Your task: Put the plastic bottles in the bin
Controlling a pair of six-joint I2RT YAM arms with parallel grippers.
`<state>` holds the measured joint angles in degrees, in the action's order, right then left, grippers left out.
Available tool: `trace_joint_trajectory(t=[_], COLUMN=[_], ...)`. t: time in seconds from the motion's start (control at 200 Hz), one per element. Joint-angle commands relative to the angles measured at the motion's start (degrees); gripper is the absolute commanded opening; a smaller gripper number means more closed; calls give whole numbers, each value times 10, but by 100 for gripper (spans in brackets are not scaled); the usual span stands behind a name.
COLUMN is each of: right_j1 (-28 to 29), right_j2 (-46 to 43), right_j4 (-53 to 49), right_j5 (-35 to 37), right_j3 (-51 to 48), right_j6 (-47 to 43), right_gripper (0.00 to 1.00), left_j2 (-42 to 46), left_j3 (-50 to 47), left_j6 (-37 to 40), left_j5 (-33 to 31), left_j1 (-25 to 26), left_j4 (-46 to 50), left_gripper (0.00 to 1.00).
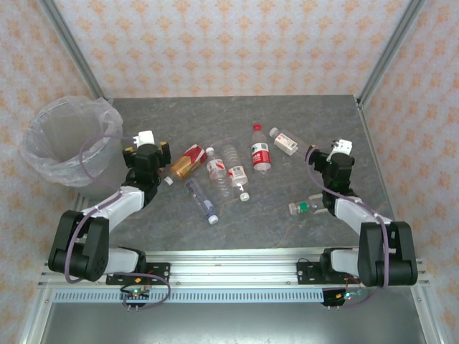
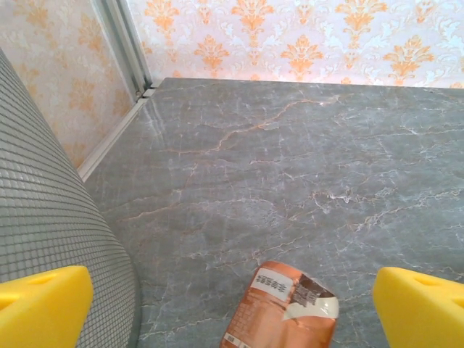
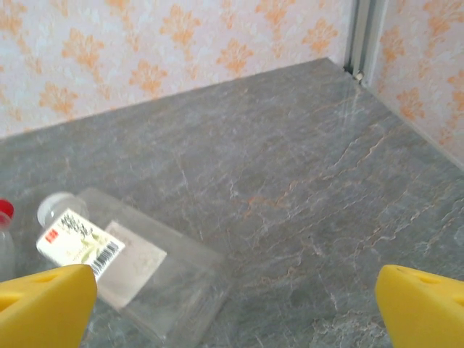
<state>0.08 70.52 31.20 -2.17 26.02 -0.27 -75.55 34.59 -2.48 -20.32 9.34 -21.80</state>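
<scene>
From above, the round translucent bin lined with a crinkly clear bag (image 1: 34, 140) stands at the far left of the grey marbled tabletop (image 1: 301, 115), and all seven plastic bottles lie outside it. The left gripper (image 1: 147, 149) hangs with its jaws spread and empty between the bin and the brown-orange labelled bottle (image 1: 188, 162). Just beside that bottle lie a red-and-white labelled bottle (image 1: 215, 169) and a plain clear bottle (image 1: 234, 173), so a careless close could knock a neighbour and send it rolling. The right gripper (image 1: 328, 159) is likewise released and holds nothing. The green-capped bottle (image 1: 305, 208) lies close against that arm's forearm, and a swing of the arm might sweep it toward the near edge. In the left wrist view, the brown-orange labelled bottle (image 2: 283, 310) lies low between the yellow fingers (image 2: 40, 308) but off toward the right one, so an uncentred pinch may squirt it out. The bin's gridded wall (image 2: 51, 217) rises close on the left and could be bumped or its liner snagged. In the right wrist view, the flat-sided clear bottle with a white label (image 3: 138, 268) lies skewed toward the left finger (image 3: 43, 304). Thin, slick plastic like this probably buckles and slips under a grip.
</scene>
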Motion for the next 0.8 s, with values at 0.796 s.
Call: trace_joint_trajectory(t=[0.796], right_j1=[0], right_j2=[-81], right_j4=[-198], right_j5=[62], right_j3=[45], right_j6=[221], right_gripper=[99], left_j2=[-123], left_j3=[324], left_j6=[-98], left_j5=[244], left_j1=[63], left_j4=[539], left_gripper=[100])
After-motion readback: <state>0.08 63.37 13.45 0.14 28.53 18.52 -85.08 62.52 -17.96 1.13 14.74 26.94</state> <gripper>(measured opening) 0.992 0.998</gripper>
